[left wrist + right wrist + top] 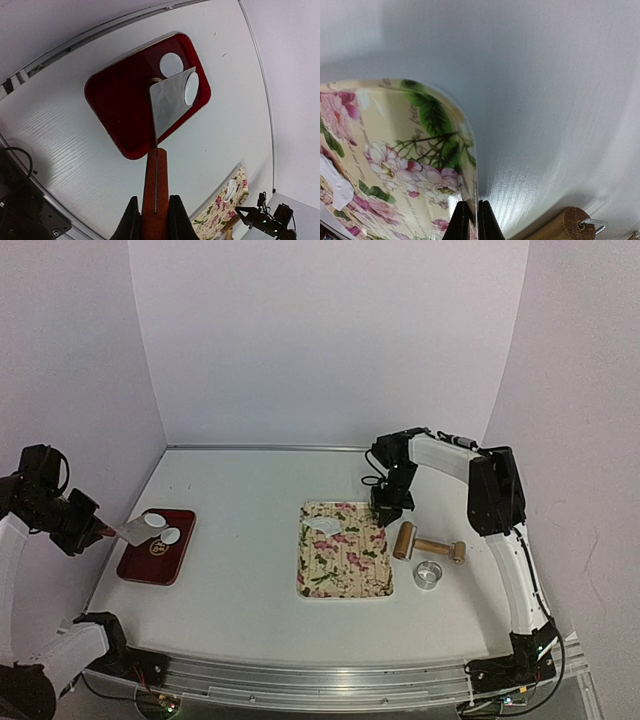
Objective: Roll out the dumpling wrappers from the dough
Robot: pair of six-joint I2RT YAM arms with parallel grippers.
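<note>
We see the left gripper (150, 222) pinching a wooden-handled scraper (170, 102), one dumpling wrapper (191, 88) at its blade's edge over the red tray (117, 107), a second wrapper (171, 64) lying in that tray at 4 to 5 o'clock of the first. Our right gripper (471, 220) pinches the floral tray (420, 145) rim at its 1 o'clock corner

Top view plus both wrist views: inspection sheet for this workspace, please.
Surface: white table holding two trays and tools.
Job's things: one dumpling wrapper in the red tray; second wrapper partly on the scraper blade; dough scrap on the floral tray.
Clutter: rolling pin and ring cutter right of the floral tray.
Grippers: left gripper shut on the scraper handle; right gripper shut on the floral tray's rim.
Cables: loose wires by the arm bases.
Surroundings: plain white walls.
</note>
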